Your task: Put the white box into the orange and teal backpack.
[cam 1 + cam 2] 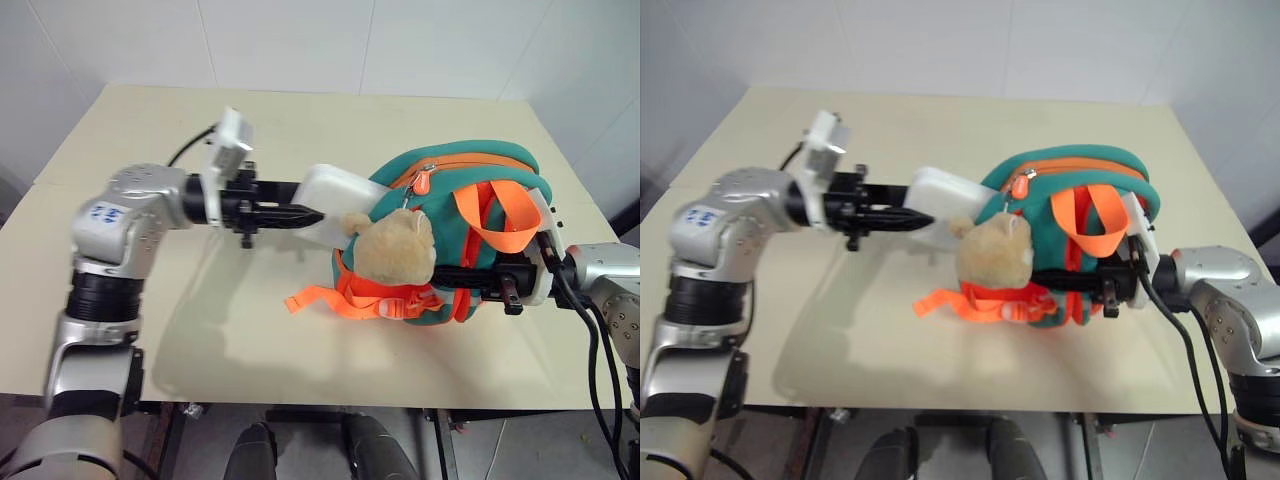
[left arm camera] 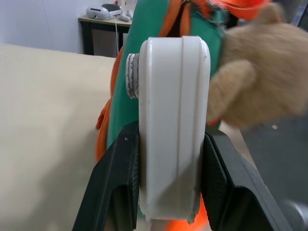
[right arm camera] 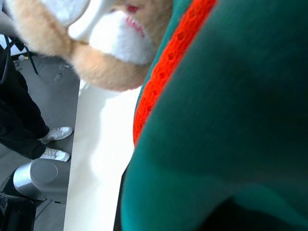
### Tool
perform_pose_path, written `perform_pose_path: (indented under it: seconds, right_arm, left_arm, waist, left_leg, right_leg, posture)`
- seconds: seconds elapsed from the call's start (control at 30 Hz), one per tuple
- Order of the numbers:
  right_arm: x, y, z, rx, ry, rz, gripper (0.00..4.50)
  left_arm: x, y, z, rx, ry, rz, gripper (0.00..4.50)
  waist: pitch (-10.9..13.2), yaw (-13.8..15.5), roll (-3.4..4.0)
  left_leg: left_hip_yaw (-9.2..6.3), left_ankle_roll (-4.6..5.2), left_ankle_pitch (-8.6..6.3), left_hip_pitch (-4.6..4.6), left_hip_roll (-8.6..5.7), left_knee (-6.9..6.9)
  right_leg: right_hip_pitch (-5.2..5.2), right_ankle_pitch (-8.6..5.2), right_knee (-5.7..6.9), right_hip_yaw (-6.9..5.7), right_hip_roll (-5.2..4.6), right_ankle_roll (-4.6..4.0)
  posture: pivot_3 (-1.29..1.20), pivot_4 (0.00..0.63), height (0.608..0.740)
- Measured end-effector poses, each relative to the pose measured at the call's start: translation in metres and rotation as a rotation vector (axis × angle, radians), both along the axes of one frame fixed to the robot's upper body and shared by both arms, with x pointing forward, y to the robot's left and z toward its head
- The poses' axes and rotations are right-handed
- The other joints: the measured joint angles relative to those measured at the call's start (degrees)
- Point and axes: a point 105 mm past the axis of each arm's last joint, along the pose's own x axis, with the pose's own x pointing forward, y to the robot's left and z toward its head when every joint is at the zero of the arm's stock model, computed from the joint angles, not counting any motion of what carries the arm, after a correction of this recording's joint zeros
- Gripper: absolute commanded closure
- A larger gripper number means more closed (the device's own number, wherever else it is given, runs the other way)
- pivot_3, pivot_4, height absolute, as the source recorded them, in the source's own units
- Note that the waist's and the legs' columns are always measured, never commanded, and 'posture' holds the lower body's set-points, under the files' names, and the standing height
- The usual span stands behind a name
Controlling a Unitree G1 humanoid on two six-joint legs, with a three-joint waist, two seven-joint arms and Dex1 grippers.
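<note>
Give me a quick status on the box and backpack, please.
Left gripper clamps white box at backpack mouth. Right gripper shut on backpack. Plush toy crowds entry.

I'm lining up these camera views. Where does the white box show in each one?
Left eye view: white box left of centre, in the left claw, at the backpack.
Right eye view: box, same spot.
Left wrist view: box centre, edge-on.
Right wrist view: cannot tell.
Shared landmark: plush toy.
</note>
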Motion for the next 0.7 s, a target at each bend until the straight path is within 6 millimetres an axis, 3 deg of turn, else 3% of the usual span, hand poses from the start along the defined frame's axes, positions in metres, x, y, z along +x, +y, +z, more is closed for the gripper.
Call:
perform_pose_path:
  seconds: [0.13,0.4,0.7]
  right_arm:
    - [0.001,0.001,-0.001,0.005,0.000,-0.002,4.50]
    - [0.002,-0.001,-0.003,0.004,0.002,-0.023,4.50]
    - [0.002,0.000,-0.006,0.015,0.003,-0.036,4.50]
  left_arm:
    - [0.005,-0.033,-0.007,-0.026,0.022,0.009,3.18]
    - [0.007,-0.053,-0.013,0.005,0.050,0.006,3.18]
    - [0.005,-0.047,-0.016,0.126,0.098,0.000,0.39]
  waist:
    - [0.00,-0.03,0.00]
    - [0.00,0.01,0.01]
    - [-0.02,-0.20,0.04]
  left_leg:
    - [0.01,0.01,0.00,0.00,-0.02,0.09]
    - [0.01,0.05,0.03,0.02,-0.05,0.12]
    - [-0.01,0.05,0.03,0.06,-0.06,0.09]
  right_leg:
    - [0.02,0.08,0.01,0.08,0.03,0.10]
    - [0.08,0.12,-0.02,0.15,0.04,0.17]
    - [0.14,0.13,-0.07,0.15,0.05,0.18]
  posture:
    - [0.00,0.150,0.740]
    - [0.00,0.150,0.740]
    - [0.00,0.150,0.740]
